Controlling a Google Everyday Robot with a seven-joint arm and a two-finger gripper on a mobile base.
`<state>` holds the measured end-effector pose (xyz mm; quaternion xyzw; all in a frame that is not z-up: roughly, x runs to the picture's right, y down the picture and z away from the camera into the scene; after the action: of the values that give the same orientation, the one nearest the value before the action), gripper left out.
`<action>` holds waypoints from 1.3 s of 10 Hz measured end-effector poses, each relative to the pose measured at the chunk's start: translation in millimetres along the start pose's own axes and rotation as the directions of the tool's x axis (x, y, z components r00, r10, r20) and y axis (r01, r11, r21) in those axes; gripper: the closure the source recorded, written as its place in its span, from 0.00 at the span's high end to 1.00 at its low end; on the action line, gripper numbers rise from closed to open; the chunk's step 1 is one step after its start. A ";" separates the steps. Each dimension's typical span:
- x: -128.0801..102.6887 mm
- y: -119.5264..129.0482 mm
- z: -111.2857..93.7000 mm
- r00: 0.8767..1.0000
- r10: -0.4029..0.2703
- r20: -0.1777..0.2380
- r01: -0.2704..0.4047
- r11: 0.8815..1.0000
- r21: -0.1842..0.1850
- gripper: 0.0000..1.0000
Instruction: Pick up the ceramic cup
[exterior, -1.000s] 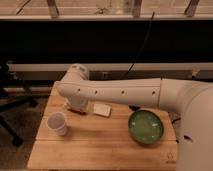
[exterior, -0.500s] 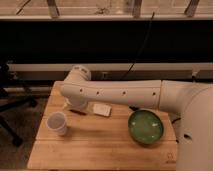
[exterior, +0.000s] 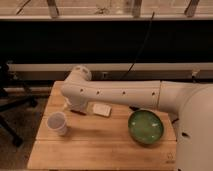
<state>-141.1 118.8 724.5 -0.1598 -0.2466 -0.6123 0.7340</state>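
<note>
The ceramic cup [exterior: 57,122] is small, whitish and upright on the left part of the wooden table [exterior: 100,147]. My arm [exterior: 125,94] reaches from the right across the table and bends near its back left. My gripper [exterior: 76,107] hangs below that bend, mostly hidden by the arm. It is just above and to the right of the cup, apart from it.
A wide green bowl [exterior: 146,126] sits on the right of the table. A flat white object [exterior: 101,109] lies near the middle, under the arm. A black chair [exterior: 11,102] stands on the floor left of the table. A dark wall runs behind.
The arm has shifted only very slightly. The cup, the bowl and the white object have not moved.
</note>
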 end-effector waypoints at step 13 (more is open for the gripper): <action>-40.7 -29.3 64.5 0.989 -0.108 0.098 0.112 0.993 -0.045 0.69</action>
<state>-185.7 181.0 753.2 -0.1934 -0.2745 -0.6495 0.6822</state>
